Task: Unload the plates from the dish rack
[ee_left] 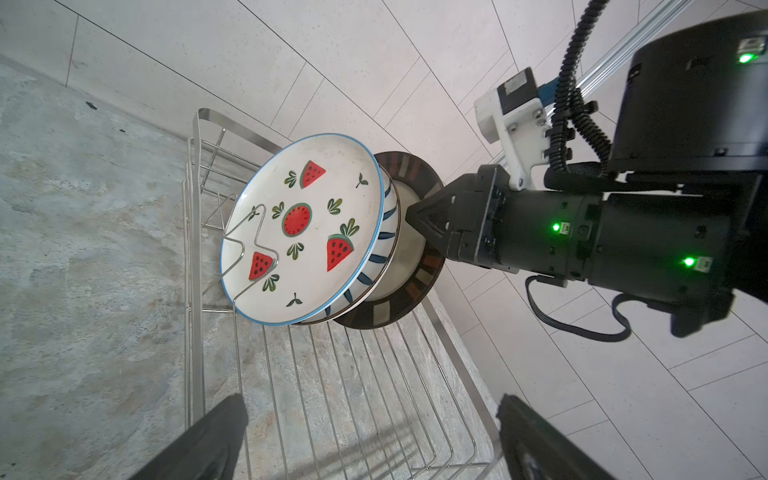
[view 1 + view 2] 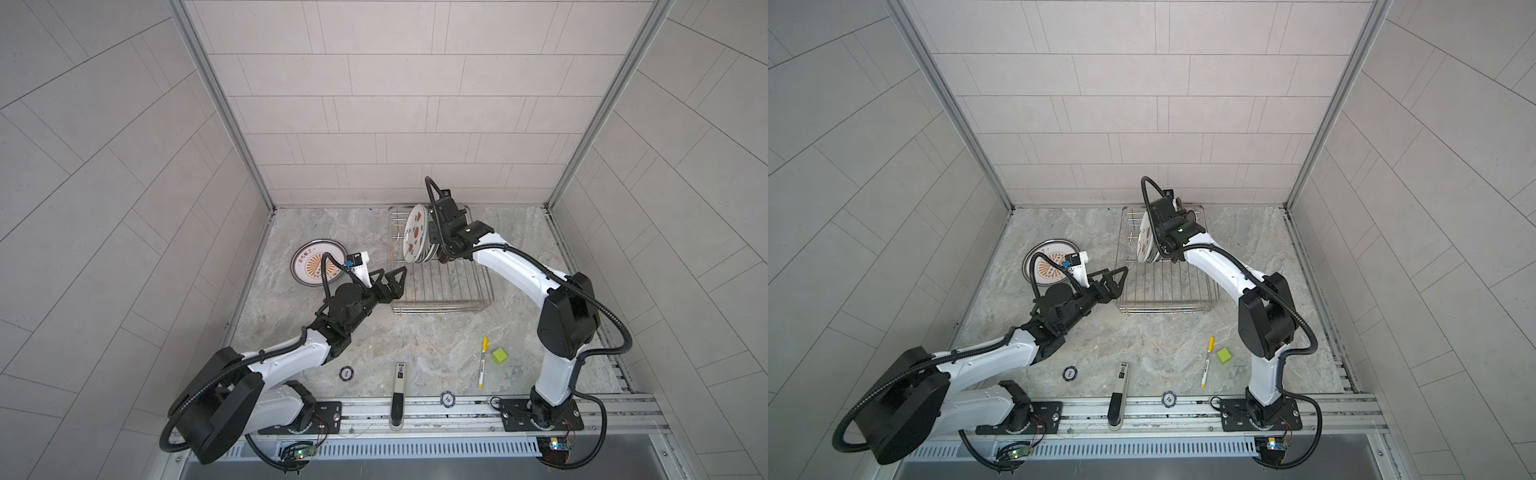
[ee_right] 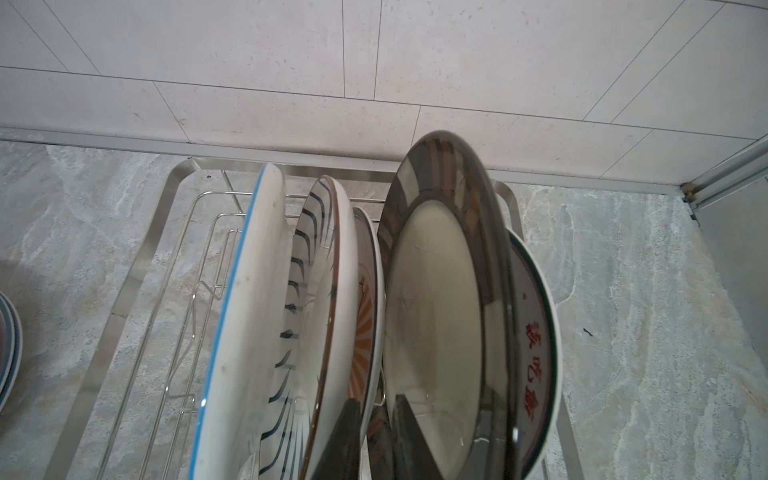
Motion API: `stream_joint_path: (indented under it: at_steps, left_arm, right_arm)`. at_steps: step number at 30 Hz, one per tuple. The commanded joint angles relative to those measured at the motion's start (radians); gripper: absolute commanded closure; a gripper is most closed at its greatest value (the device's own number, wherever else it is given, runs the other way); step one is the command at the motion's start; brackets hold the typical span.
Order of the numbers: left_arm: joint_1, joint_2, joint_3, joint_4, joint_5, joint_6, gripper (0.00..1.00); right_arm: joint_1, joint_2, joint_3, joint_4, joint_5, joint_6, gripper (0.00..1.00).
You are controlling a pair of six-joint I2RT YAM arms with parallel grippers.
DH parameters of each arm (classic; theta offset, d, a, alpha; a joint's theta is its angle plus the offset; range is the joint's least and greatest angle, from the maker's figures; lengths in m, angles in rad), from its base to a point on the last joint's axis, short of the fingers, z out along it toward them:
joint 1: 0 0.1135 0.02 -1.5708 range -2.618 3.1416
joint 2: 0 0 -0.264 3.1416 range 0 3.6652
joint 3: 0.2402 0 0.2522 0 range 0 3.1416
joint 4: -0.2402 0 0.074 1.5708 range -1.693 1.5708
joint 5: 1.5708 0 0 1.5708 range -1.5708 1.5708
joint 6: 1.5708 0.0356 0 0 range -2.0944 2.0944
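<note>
One grey worktop (image 2: 415, 345) carries everything: the dish rack (image 2: 436, 308) at upper middle in both top views, five plates (image 2: 417, 239) upright in its far end, another plate (image 2: 307, 262) flat at left centre.

We judge the step is lifting one plate out. It should rise straight along its slot, clear of the prongs, so that its neighbours do not tip.

The right pincer (image 3: 376, 415), at the lower edge of its wrist view, has narrow jaws astride a rim between the sunburst plate (image 3: 365, 332) and the brown-rimmed plate (image 3: 436, 311). Which rim, and whether it grips, we cannot tell.

The left pincer (image 2: 390, 276), jaws wide and empty, hovers beside the rack's near left corner.
</note>
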Motion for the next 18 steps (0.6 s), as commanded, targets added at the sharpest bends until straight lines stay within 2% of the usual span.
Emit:
stream_joint_path:
  at_steps: [1,9,13,18]
  left_arm:
    - [-0.006,0.009,0.025,0.021,-0.016,-0.012,0.0]
    - [-0.006,0.007,0.016,0.028,-0.019,-0.013,0.0]
    - [-0.006,0.007,0.013,0.036,-0.021,-0.015,0.0]
    - [-0.006,0.009,0.008,0.036,-0.028,-0.015,0.0]
  right_arm:
    - [-0.003,0.021,0.031,-0.041,0.01,0.021,0.82]
    - [-0.01,0.064,0.05,-0.03,-0.006,0.021,0.8]
    - [-0.027,0.082,0.048,-0.013,-0.058,0.045,0.79]
    - [-0.031,0.072,0.005,0.052,-0.074,0.053,0.79]
